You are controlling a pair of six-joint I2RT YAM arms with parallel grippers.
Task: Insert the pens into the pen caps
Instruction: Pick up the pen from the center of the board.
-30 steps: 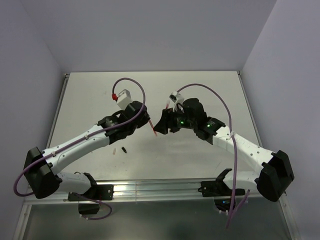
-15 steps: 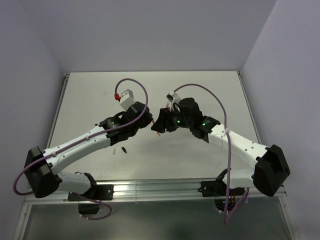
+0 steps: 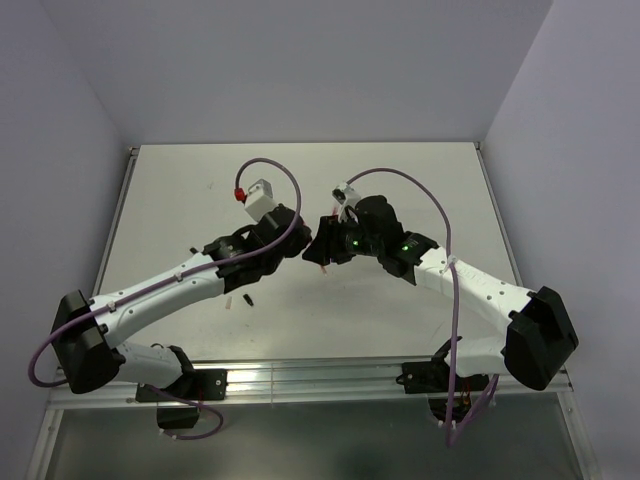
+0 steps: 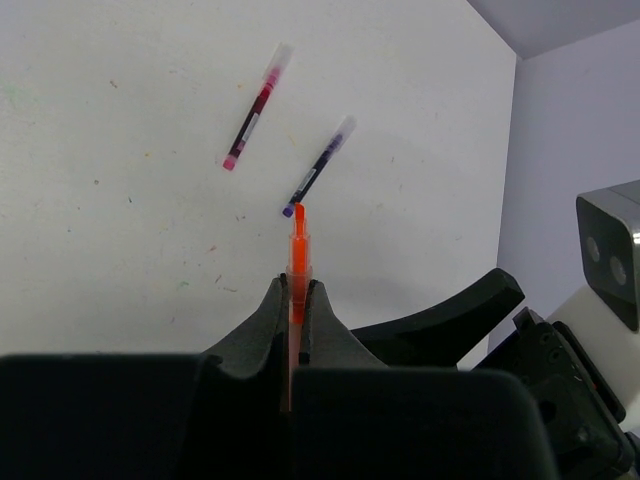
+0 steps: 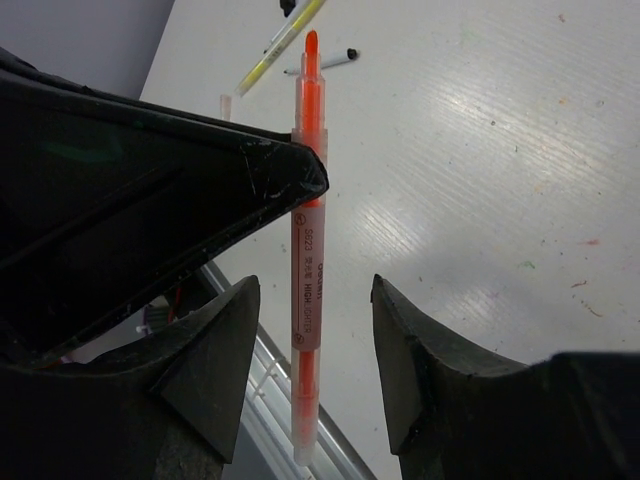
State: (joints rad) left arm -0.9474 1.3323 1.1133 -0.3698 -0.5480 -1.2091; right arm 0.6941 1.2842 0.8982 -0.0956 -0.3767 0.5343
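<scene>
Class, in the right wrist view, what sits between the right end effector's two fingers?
The orange pen, touching neither finger, seen in the right wrist view; the left end effector pinches it.

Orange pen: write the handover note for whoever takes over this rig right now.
Left end effector: shut on the orange pen, its bare tip pointing up.
Right end effector: open, jaws either side of that pen, not touching it.
On the table: red pen and dark purple pen lie close together; yellow pen and white-black pen likewise; a whitish stub and a black stub, probably loose caps, sit toward the near left.
Done: orange pen held up off the table.
Left: cap it, then the rest; I cannot tell whether the lying pens are capped.
</scene>
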